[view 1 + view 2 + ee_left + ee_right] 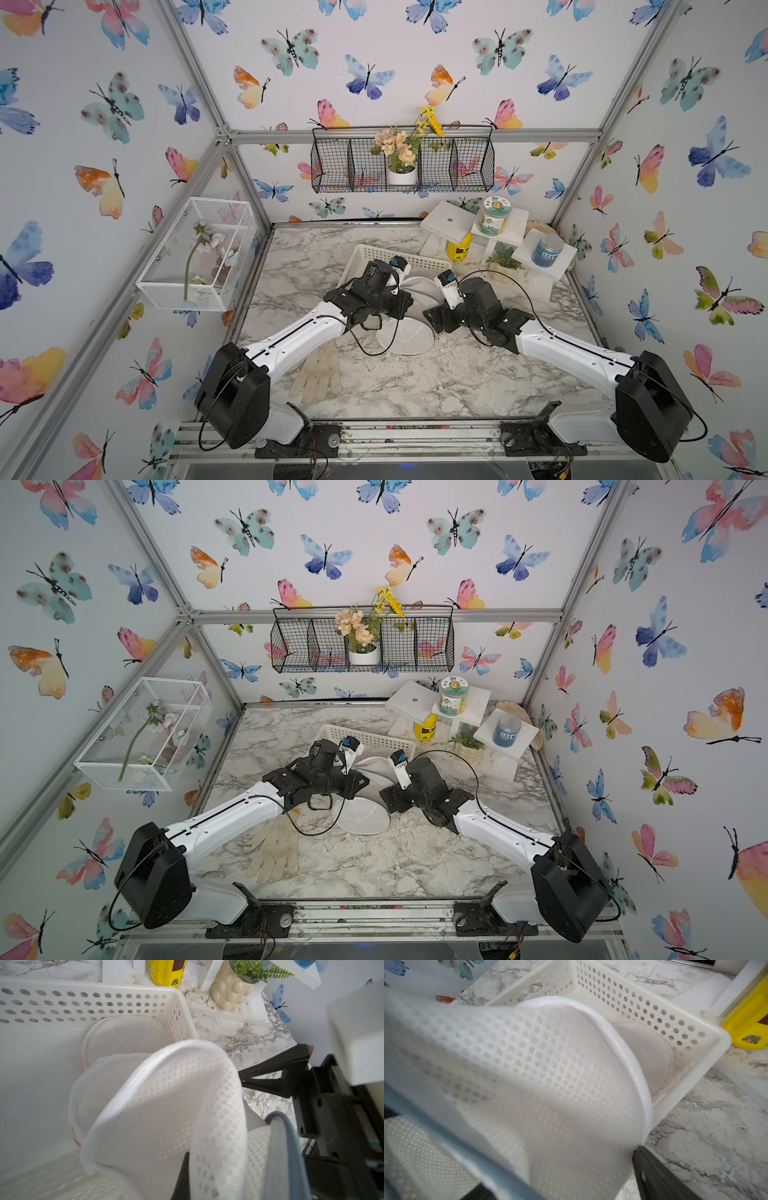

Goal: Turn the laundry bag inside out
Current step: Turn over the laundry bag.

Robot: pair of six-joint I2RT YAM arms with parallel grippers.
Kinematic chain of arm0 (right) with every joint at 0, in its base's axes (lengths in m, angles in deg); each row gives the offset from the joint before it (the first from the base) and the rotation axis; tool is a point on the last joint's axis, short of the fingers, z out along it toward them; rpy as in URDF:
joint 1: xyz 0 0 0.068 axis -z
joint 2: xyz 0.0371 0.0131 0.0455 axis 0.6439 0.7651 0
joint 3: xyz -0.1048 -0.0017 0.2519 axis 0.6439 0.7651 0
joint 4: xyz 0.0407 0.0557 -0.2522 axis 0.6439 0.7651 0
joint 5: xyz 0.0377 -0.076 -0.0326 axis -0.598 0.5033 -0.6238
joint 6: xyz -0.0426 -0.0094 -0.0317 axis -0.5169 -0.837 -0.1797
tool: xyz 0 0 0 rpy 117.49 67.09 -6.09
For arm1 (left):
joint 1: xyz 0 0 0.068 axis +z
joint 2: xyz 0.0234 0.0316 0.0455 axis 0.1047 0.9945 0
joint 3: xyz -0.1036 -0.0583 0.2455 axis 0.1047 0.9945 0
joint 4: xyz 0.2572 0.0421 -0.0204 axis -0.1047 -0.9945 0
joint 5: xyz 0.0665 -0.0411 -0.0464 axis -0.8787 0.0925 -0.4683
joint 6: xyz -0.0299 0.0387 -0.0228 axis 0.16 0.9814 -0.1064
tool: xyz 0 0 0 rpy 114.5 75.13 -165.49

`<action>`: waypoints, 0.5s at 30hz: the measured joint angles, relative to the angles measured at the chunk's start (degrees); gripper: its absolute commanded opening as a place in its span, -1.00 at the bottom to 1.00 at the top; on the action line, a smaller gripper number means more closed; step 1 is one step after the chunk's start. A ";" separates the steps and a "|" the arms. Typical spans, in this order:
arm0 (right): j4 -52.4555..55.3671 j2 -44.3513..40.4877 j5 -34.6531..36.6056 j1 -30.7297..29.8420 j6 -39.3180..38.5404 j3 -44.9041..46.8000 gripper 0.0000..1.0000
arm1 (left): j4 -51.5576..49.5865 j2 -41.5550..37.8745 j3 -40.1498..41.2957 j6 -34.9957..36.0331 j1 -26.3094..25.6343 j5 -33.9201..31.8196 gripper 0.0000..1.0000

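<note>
The laundry bag is white mesh with a thick white hem and a blue-grey band. It hangs bunched between my two grippers, above the near edge of a white perforated basket. My left gripper is shut on the laundry bag; only one dark finger shows, against the cloth. My right gripper stands open. One of its fingers sits far out to the side, and the laundry bag drapes over the gap and hides the other finger.
Inside the basket lies a round pink-rimmed mesh piece. The white round end of the laundry bag hangs below the grippers. Pale gloves lie near the left arm. At the back right are white stands, a yellow can and a potted plant.
</note>
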 measured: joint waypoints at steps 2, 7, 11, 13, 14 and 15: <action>-2.73 0.09 0.92 0.00 -1.75 1.16 0.73 | 0.00 0.00 0.02 -0.15 0.00 0.15 -1.00; -8.92 0.07 2.10 0.00 -8.22 2.97 0.75 | 0.35 -0.17 0.35 0.76 0.02 1.27 -1.00; -9.94 0.63 1.40 0.00 -12.70 2.64 0.65 | 0.98 -1.64 2.14 3.23 0.02 1.70 -1.00; -9.99 1.81 1.01 0.00 -13.90 2.12 0.64 | 1.36 -2.73 3.08 4.85 0.02 2.21 -1.00; -10.08 2.34 0.83 0.00 -14.38 2.08 0.64 | 1.49 -3.32 3.56 5.70 0.02 2.49 -1.00; -10.05 2.64 0.66 0.00 -14.60 2.08 0.65 | 1.57 -3.80 3.98 6.49 0.02 2.71 -1.00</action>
